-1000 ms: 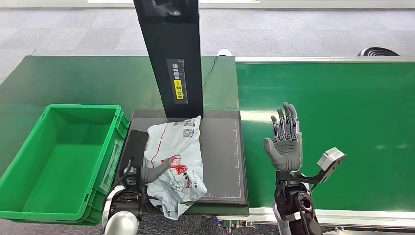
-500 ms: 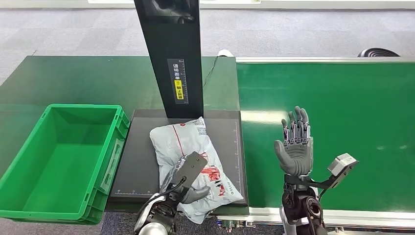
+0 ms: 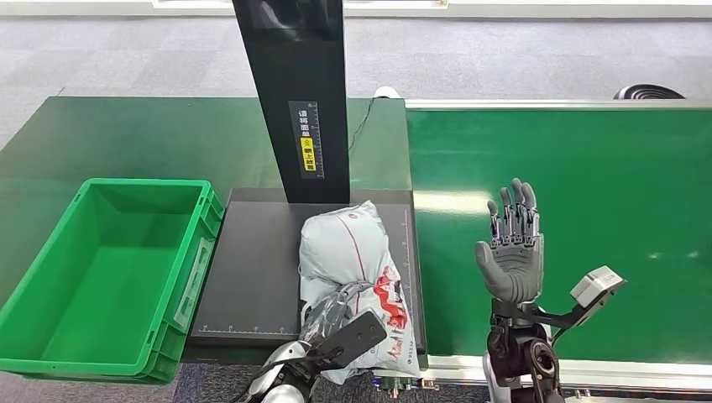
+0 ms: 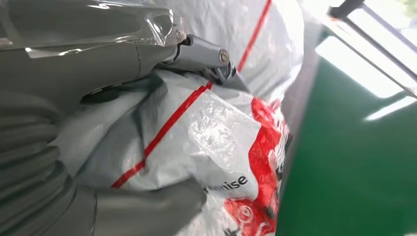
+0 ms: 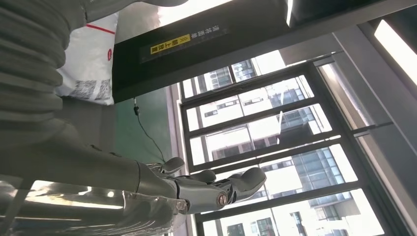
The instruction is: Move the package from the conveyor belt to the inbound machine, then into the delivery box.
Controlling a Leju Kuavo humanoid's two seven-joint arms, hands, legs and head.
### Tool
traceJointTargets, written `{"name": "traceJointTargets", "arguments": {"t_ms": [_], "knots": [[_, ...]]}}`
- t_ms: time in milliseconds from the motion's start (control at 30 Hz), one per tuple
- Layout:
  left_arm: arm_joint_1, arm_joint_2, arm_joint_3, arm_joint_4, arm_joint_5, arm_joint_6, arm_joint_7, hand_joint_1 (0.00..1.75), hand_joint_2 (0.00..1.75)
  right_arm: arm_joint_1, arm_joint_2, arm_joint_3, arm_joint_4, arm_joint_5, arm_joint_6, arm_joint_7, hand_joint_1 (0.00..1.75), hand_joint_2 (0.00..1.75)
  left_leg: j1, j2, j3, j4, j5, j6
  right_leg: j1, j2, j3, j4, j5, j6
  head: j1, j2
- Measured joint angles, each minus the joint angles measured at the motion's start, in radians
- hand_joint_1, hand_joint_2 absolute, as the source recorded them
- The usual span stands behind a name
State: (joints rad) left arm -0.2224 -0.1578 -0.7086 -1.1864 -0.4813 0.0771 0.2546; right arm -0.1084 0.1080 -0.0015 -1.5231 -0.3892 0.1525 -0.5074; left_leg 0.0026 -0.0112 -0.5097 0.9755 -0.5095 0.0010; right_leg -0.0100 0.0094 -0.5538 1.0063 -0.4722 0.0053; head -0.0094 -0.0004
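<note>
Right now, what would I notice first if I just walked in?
Probably the crinkly white and red package on the black scanner plate, gripped at its near end by the left robot hand. Next, the right robot hand raised open above the green conveyor belt, and the bright green box at far left.

The floor [image 3: 520, 59] is grey carpet made of square tiles. A dark green table [image 3: 143, 138] stands on it. A thin black cable [image 3: 361, 117] runs across the table top. A round black thing [image 3: 648, 89] sits on the floor far off to the right. Big windows [image 5: 275, 142] with dark frames show tall buildings outside, and bright daylight comes in.
</note>
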Motion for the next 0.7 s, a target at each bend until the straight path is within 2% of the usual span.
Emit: {"name": "traceJointTargets", "arguments": {"t_ms": [200,367,533,700], "knots": [[-0.009,0.0,-0.004,0.072,0.001,-0.007,-0.221,1.75,1.75,0.005,0.003,-0.002,-0.025,0.001,0.001,0.0,0.0,1.75,0.0,0.0,-0.001,0.0,0.0,0.0,0.0,0.0,-0.001,0.0,0.0,0.0,0.0,0.0],[-0.011,0.0,-0.004,0.113,0.002,-0.009,-0.34,1.75,1.75,0.01,0.008,-0.007,-0.041,0.008,0.009,0.001,0.0,1.75,0.0,0.0,-0.001,0.0,0.0,0.0,0.0,0.0,-0.001,0.0,0.0,0.0,0.0,0.0],[-0.012,0.001,-0.003,0.138,0.003,-0.006,-0.418,1.75,1.75,0.012,0.008,-0.009,-0.051,0.011,0.015,0.003,0.0,1.75,0.0,0.0,-0.001,0.0,0.0,0.0,0.0,0.0,-0.001,0.0,0.0,0.0,0.0,0.0],[-0.012,0.001,-0.002,0.151,0.003,-0.005,-0.451,1.75,1.75,0.015,0.008,-0.01,-0.057,0.011,0.015,0.003,0.0,1.75,0.0,0.0,-0.002,0.0,0.0,0.0,0.0,0.0,-0.001,0.0,0.0,0.0,0.0,0.0]]}}
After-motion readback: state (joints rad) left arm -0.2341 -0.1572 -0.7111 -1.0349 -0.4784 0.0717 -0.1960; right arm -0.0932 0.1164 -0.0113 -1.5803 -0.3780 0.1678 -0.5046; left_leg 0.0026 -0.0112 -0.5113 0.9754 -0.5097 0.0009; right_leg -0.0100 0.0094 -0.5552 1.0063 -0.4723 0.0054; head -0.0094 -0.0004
